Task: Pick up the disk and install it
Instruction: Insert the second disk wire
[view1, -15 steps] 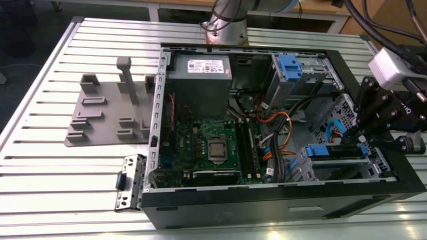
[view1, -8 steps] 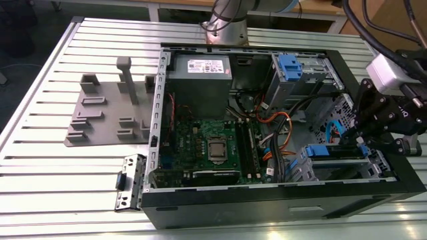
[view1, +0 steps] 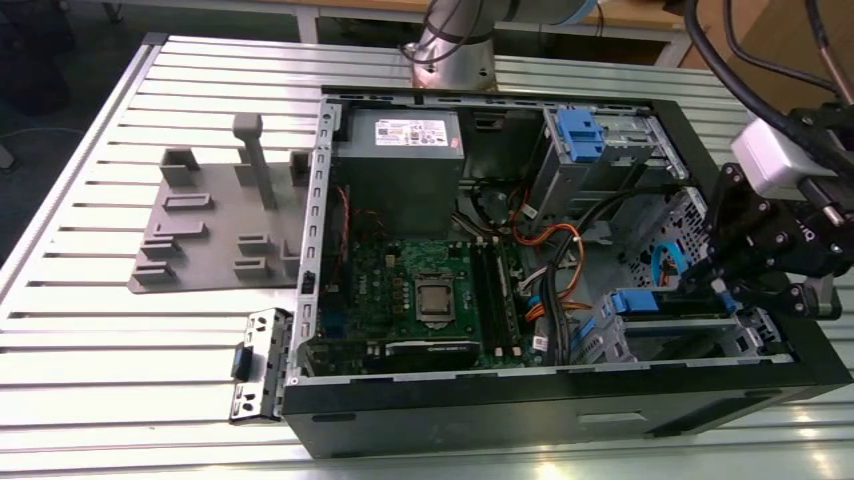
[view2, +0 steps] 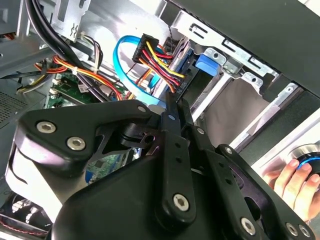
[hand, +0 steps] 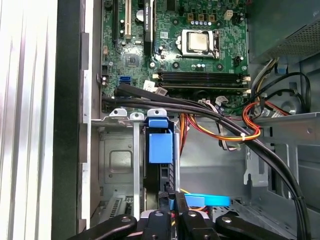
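Observation:
The disk stands on edge in the lower drive cage of the open computer case, at the exterior view's right. Its blue caddy shows between the cage's metal rails in the first wrist view. In the second wrist view the disk is a grey-blue slab running into the cage, with a blue tab at its far end. My gripper reaches down into the case. Its two black fingers close together at the disk's near end. The gripper sits beside a black power plug.
Black cable bundles and red-yellow wires cross next to the cage. A light blue data cable loops close to the fingertips. The motherboard, a grey power supply and an upper bay with another blue caddy share the case. A hand rests outside the case wall.

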